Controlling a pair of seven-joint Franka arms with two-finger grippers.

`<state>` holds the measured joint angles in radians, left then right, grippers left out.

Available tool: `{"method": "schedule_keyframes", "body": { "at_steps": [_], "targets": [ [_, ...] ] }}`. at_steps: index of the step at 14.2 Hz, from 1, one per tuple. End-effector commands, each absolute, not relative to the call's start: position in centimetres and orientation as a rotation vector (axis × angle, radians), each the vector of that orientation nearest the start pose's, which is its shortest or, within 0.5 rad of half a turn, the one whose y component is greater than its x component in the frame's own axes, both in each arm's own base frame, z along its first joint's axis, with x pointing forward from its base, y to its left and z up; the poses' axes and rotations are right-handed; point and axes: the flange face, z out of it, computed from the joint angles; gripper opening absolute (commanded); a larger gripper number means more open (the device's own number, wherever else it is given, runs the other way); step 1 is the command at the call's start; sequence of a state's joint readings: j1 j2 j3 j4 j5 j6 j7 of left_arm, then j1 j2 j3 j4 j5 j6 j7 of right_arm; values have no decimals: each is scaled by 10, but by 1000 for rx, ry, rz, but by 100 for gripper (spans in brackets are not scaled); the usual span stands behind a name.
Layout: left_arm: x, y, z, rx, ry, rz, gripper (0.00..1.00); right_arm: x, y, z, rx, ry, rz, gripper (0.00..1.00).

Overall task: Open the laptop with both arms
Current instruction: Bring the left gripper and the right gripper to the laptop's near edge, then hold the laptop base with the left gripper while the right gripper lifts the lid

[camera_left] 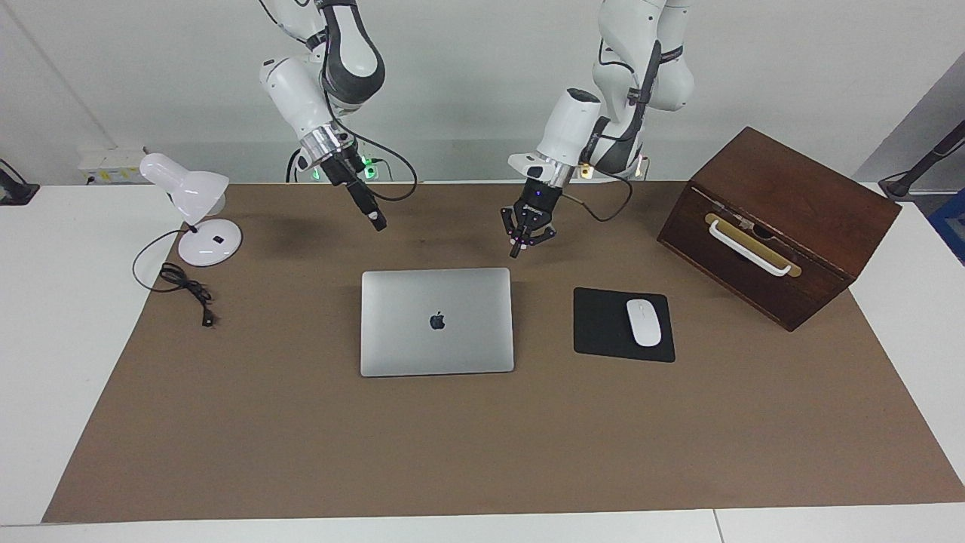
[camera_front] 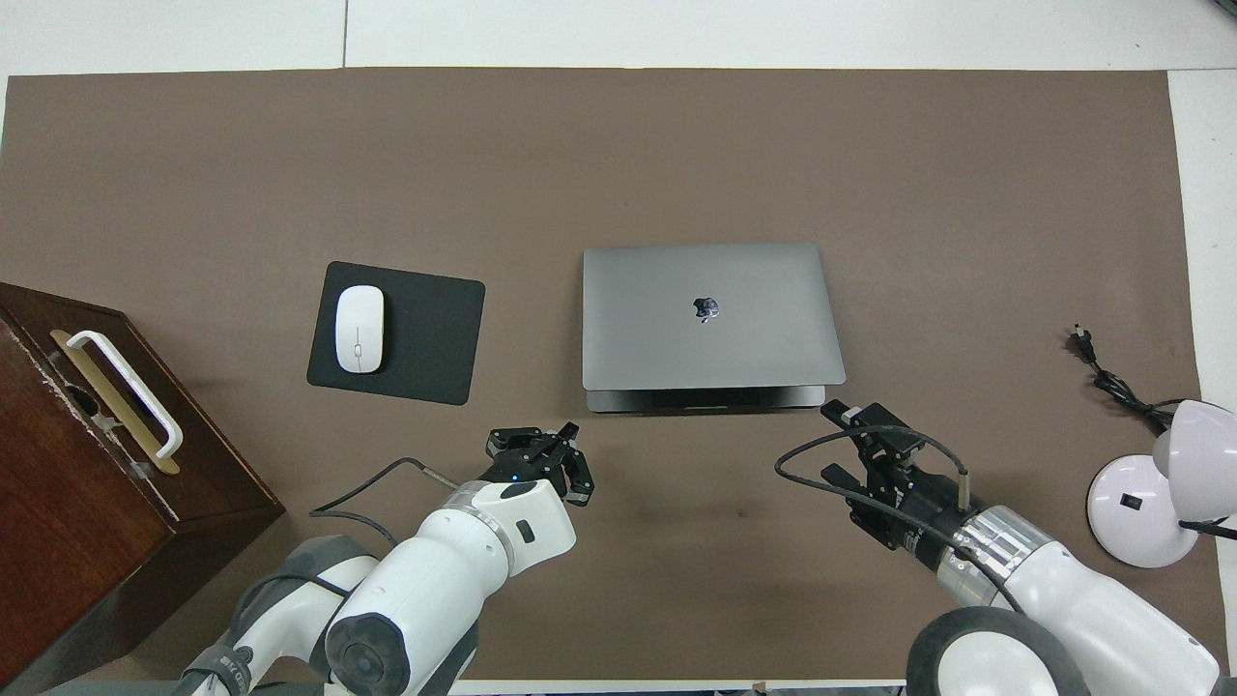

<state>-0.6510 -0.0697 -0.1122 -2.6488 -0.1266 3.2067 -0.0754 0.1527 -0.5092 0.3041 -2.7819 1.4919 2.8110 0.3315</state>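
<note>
Silver-grey laptop stands partly open on the desk, opening edge toward the robots. Left hand, fingers spread and empty, hangs over the nearer corner by the mouse pad. Right hand, fingers open, hangs toward the lamp end.

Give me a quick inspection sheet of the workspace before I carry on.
Surface: brown mat on a white table.
Job's things: laptop partly open, lid raised.
Clutter: mouse on mouse pad; wooden box; desk lamp.
Grippers: left tool and right tool hang over the mat at the laptop's robot-side edge, touching nothing.
Cables: lamp cord on the mat.
Surroundings: white wall.
</note>
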Motion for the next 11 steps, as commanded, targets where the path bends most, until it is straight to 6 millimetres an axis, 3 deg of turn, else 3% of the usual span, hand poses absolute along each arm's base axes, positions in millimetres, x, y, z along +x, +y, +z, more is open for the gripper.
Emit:
{"method": "schedule_keyframes", "body": {
  "at_steps": [1, 7, 11],
  "targets": [
    [356, -324, 325, -3110, 983, -989, 0, 352, 107, 378, -1939, 1315, -278, 100],
    [361, -330, 282, -3075, 1004, -1139, 0, 356, 109, 368, -1975, 1308, -268, 100],
    [375, -337, 281, -3075, 996, -1155, 0, 371, 117, 368, -1971, 1313, -254, 100]
  ]
}}
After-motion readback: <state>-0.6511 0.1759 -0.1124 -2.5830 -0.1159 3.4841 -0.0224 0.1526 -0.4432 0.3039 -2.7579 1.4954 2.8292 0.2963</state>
